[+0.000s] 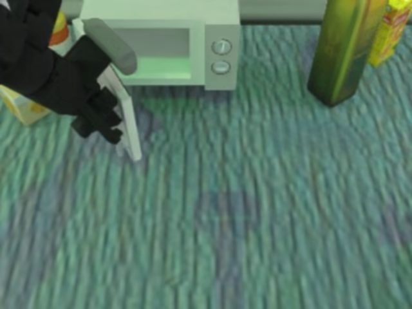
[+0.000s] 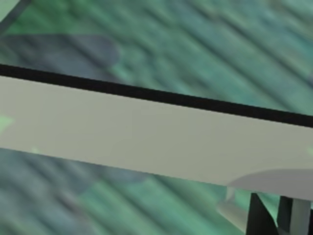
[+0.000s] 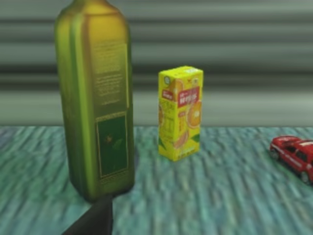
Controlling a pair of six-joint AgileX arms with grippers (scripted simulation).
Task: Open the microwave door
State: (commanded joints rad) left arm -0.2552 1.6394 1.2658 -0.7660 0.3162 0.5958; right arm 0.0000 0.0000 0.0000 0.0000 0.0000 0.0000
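Note:
The pale grey-white microwave [image 1: 222,16] stands at the back of the table, its two silver knobs [image 1: 221,56] facing front and its pale green inside showing. The microwave door [image 1: 129,125] is swung out on its left hinge and stands edge-on towards the table's front. The door's grey handle [image 1: 112,45] rises on its outer side. My left gripper [image 1: 106,122] is at the door's outer face, shut on the handle. In the left wrist view the door's edge [image 2: 146,132] crosses the frame, with dark fingers [image 2: 257,218] beside the handle. The right gripper [image 3: 95,220] is out of the top view.
A tall green bottle [image 1: 341,48] and a yellow juice carton [image 1: 389,32] stand at the back right. A red toy car [image 3: 296,156] sits to the right of them. A yellow box [image 1: 22,106] lies behind my left arm.

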